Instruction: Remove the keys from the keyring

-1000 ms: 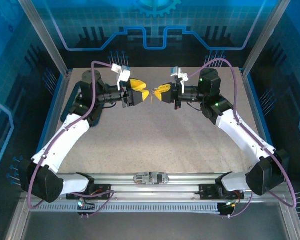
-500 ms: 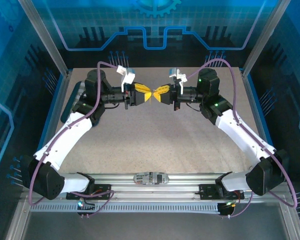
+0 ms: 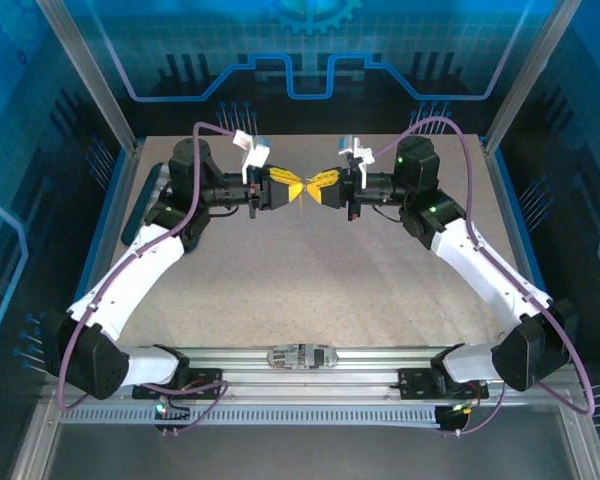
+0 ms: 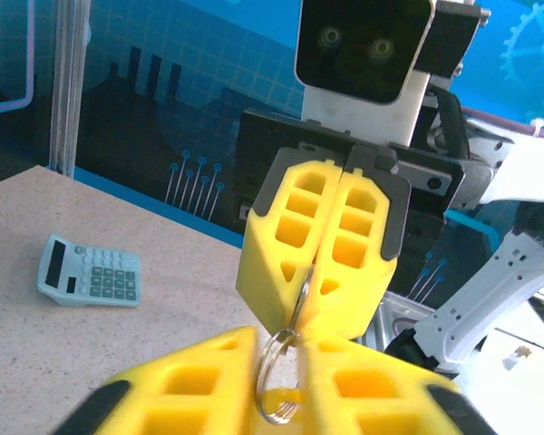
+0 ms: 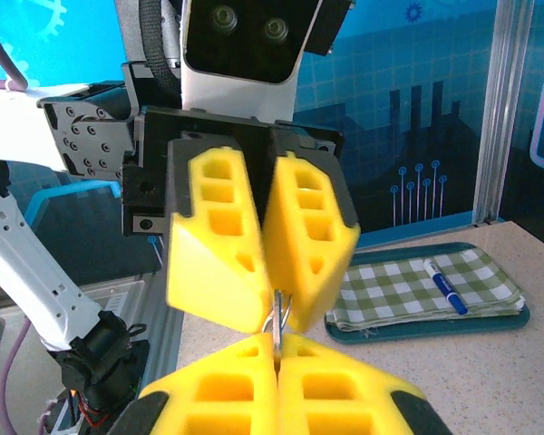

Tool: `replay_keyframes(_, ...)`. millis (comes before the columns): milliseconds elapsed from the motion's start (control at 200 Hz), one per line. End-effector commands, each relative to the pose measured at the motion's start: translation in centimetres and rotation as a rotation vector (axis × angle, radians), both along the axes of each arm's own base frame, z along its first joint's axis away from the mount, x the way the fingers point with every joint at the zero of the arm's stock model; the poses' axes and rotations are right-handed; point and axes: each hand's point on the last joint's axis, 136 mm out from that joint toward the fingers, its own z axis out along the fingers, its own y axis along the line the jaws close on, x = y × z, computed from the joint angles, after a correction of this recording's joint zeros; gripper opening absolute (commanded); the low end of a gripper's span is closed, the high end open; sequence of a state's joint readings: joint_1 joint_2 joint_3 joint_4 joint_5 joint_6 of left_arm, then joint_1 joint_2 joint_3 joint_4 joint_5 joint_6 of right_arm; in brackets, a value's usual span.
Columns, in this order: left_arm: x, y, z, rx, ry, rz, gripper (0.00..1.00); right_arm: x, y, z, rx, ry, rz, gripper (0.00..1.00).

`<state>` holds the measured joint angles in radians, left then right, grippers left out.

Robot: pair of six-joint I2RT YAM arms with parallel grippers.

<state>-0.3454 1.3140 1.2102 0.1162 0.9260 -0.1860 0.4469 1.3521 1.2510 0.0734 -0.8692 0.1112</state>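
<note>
Upper centre: right gripper (image 3: 310, 187) clamped on what looks like the key (image 4: 305, 294), left gripper (image 3: 297, 190) still closing on the keyring (image 4: 276, 376). Left should wind the keyring round, not yank.

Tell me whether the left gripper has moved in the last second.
Yes. Against the table, the left gripper has shifted right, closing the gap to the right gripper, which has kept its place.
</note>
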Motion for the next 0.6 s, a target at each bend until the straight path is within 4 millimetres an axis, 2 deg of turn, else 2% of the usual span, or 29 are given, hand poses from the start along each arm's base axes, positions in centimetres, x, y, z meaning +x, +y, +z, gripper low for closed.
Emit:
replay_keyframes(0, -1.0, -0.1, 1.8, -0.031, -0.054, -0.037, 0.09, -0.9, 0.2, 1.2, 0.009, -0.035, 0.019, 0.0)
replay_keyframes(105, -1.2, -0.1, 1.8, -0.032, -0.051, -0.041, 0.0, -1.0, 0.2, 1.3, 0.01, -0.041, 0.019, 0.0)
replay_keyframes(310, -1.1, 0.2, 2.0, -0.054, -0.041, -0.036, 0.0, -1.2, 0.1, 1.5, 0.019, -0.059, 0.018, 0.0)
replay_keyframes(595, 1.3, 2.4, 3.5, -0.182, 0.027, 0.055, 0.0, -2.5, -0.3, 1.5, 0.059, -0.174, 0.018, 0.0)
